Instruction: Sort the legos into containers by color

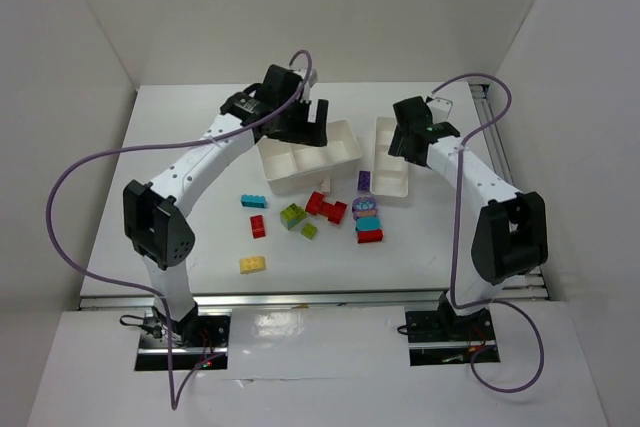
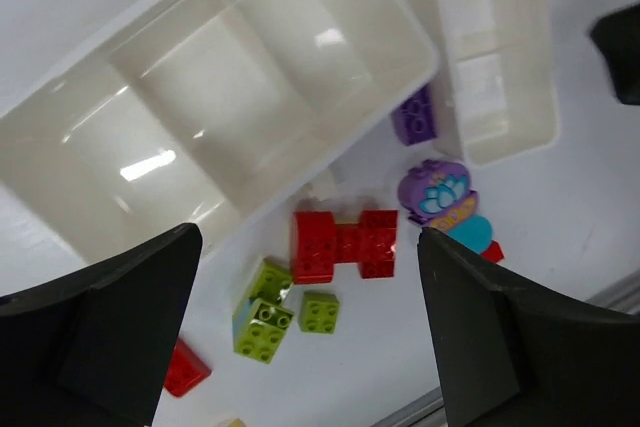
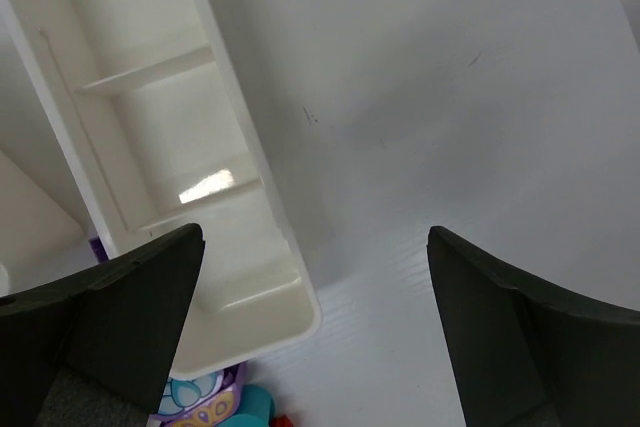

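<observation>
The legos lie loose on the white table in front of the containers: a teal brick (image 1: pixel 253 201), a red one (image 1: pixel 258 226), a yellow one (image 1: pixel 252 264), two lime ones (image 1: pixel 292 215), joined red bricks (image 1: pixel 326 207) (image 2: pixel 345 244), a purple brick (image 1: pixel 365 180) (image 2: pixel 415 115), and a stack of a purple decorated piece (image 1: pixel 366 209) (image 2: pixel 438 192), teal and red. The wide tray (image 1: pixel 335 147) (image 2: pixel 230 97) and the narrow tray (image 1: pixel 392 182) (image 3: pixel 200 197) show no bricks inside. My left gripper (image 1: pixel 300 122) (image 2: pixel 308 237) hovers open above the wide tray's near side. My right gripper (image 1: pixel 405 142) (image 3: pixel 315 237) hangs open over the narrow tray's right edge.
White walls enclose the table on three sides. A metal rail (image 1: pixel 300 299) runs along the near edge by the arm bases. Purple cables (image 1: pixel 80 172) loop from both arms. Bare table lies right of the narrow tray (image 3: pixel 450 97).
</observation>
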`<state>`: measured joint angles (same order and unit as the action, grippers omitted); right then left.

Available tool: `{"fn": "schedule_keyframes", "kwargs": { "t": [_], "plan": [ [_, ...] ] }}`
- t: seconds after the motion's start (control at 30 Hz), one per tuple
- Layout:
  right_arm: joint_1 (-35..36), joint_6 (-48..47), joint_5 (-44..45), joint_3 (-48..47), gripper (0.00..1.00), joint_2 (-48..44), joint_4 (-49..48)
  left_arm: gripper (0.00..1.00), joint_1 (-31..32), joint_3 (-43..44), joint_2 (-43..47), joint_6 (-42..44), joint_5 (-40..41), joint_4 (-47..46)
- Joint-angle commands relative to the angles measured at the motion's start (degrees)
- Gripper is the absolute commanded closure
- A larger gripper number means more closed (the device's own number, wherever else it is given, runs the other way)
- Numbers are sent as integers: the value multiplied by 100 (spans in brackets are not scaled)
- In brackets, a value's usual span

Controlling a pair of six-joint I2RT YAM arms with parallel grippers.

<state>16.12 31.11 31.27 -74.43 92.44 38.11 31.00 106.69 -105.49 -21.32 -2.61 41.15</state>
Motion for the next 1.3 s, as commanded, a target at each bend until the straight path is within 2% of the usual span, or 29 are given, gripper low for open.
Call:
{"fn": "schedule_keyframes", "kwargs": {
  "t": [0.0, 0.1, 0.13, 0.23, 0.27, 0.33, 0.57, 0.63, 0.73, 0.87, 1.03, 1.27],
  "plan": [
    [-39, -96, 169, -1, 0, -393, 100, 0, -471, -166, 414, -713, 928, 446],
    [-39, -158, 108, 131, 0, -561, 48, 0, -1218, -648, 678, -1162, 982, 693],
    [-100, -158, 29, 131, 0, -639, 100, 0, -1646, -937, 871, -1399, 982, 754],
    [-284, -97, -348, 17, 0, -693, 171, 1, -2255, -1317, 1083, -1733, 982, 1070],
    [-285, -97, -401, 17, 0, -745, 171, 4, -2657, -1562, 1188, -1822, 1043, 1158],
    [-337, -97, -472, 17, 0, -745, 171, 4, -3246, -1896, 1267, -2137, 1043, 1473],
    [-733, -210, -1104, 8, 0, -561, 100, 4, -4452, -2354, 1252, -3009, 1491, 1713],
    [-811, -333, -1376, 8, 0, -499, 48, 4, -4620, -2206, 866, -3062, 1492, 1713],
    [-987, -457, -1570, 61, 0, -499, -92, 4, -4770, -1942, 522, -3001, 1930, 1704],
    [-1277, -519, -1571, 113, 0, -499, -93, 0, -4849, -1538, -67, -2316, 2089, 1598],
    [-1463, -624, -1685, 166, 0, -447, -146, 0, -4849, -1748, -402, -2262, 2379, 1116],
    [-1515, -624, -1747, 113, 0, -341, -146, 0, -4849, -2074, -569, -1859, 2318, 254]
  ]
}}
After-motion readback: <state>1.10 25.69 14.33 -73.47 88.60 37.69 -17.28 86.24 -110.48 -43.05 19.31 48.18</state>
